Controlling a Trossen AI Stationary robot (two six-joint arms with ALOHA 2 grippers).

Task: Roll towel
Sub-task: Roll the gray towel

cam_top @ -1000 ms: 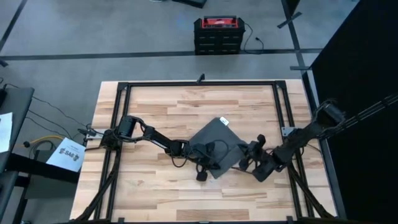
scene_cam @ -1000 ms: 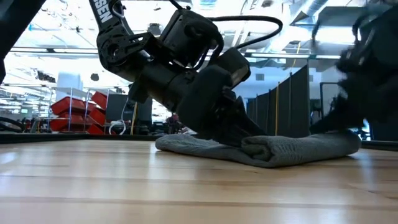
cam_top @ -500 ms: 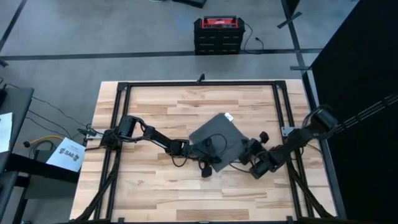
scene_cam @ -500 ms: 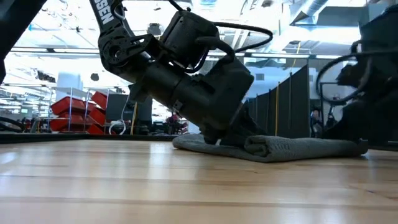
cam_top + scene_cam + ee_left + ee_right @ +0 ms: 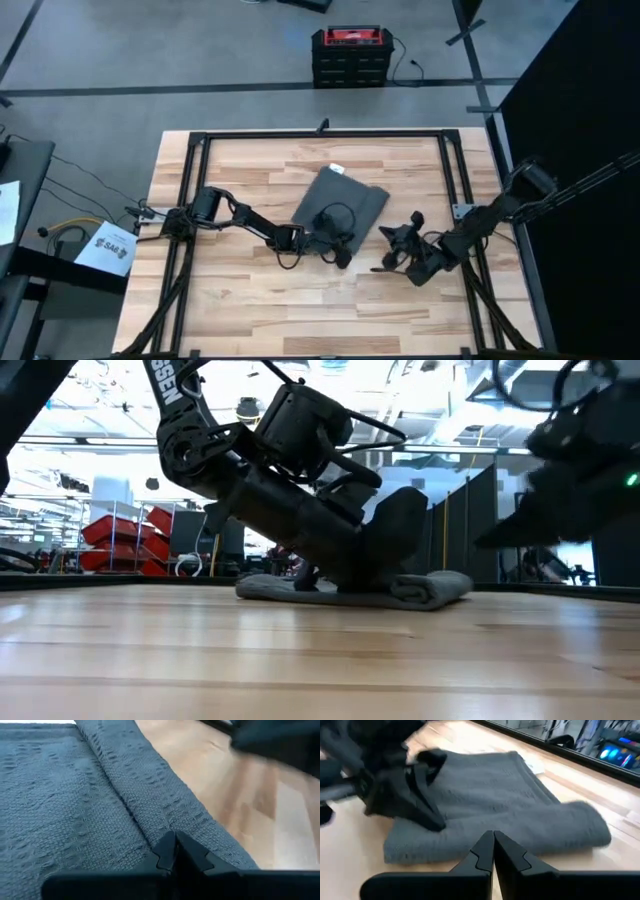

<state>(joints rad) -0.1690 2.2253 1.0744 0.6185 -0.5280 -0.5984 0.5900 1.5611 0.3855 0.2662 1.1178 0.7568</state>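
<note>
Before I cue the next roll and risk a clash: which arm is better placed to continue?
Probably the left. Its hand rests on the towel by the rolled edge, while the right hand sits off the cloth, over bare table.

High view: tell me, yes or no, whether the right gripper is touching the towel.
No. The right gripper sits on bare wood, clear of the towel, with table showing between them.
</note>
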